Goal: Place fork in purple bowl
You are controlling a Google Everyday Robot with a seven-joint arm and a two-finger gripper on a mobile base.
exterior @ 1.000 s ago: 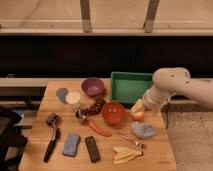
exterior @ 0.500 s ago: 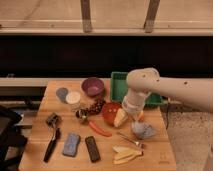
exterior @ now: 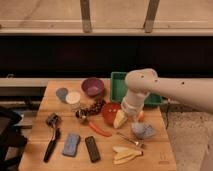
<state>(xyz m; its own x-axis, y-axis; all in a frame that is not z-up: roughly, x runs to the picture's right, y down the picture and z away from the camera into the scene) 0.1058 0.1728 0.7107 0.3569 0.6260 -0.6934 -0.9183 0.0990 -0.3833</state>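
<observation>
The fork (exterior: pixel 129 139) is a thin silvery piece lying on the wooden table (exterior: pixel 40 120), near the front right. The purple bowl (exterior: pixel 92 86) stands at the back, left of centre. My gripper (exterior: pixel 120 119) hangs from the white arm that reaches in from the right. It points down at the right rim of the red-orange bowl (exterior: pixel 109 111), just above and left of the fork. It is open and holds nothing. The arm hides part of the green bin (exterior: pixel 119 82).
An orange carrot (exterior: pixel 100 130), dark grapes (exterior: pixel 93 107), a bluish cloth (exterior: pixel 143 131) and pale banana pieces (exterior: pixel 125 154) surround the fork. A black-handled tool (exterior: pixel 50 144), blue sponge (exterior: pixel 71 144) and black bar (exterior: pixel 92 148) lie front left. A white cup (exterior: pixel 73 97) stands beside the purple bowl.
The arm has swung left and down from the table's right side. The gripper now hangs lower, over the red-orange bowl's right rim. No object has moved.
</observation>
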